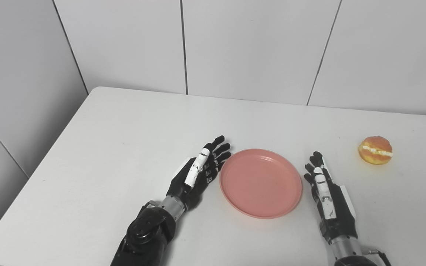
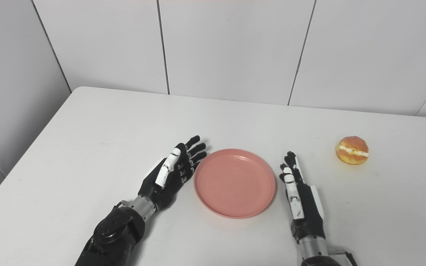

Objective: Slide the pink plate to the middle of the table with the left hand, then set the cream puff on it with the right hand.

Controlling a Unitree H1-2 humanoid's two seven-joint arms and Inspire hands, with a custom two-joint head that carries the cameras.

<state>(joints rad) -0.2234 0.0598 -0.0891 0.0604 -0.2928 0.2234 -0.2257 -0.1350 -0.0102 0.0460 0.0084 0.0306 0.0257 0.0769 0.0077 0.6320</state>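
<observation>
you have the pink plate [image 1: 260,183] sitting roughly in the middle of the table [image 1: 117,125], nearer the front edge than the back, so the first half of the job looks done or very nearly so. your left hand [image 1: 198,172] lies just beside the plate's left rim with its fingers stretched out and apart, gripping nothing; from these views you cannot tell whether the fingertips touch the rim or stand a hair off it. if you are happy with the plate's spot, that hand has no more to do.

the second half is not begun. the cream puff [image 1: 375,150] sits on the bare table well off to the right and a little farther back than the plate, upright with its cream seam showing, untouched. your right hand [image 1: 327,195] rests just beside the plate's right rim, fingers extended and spread, holding nothing, pointing away from you.

what is left for you: reach the right hand out to the puff, close on it gently since it looks soft, carry it over and set it down on the plate.
</observation>
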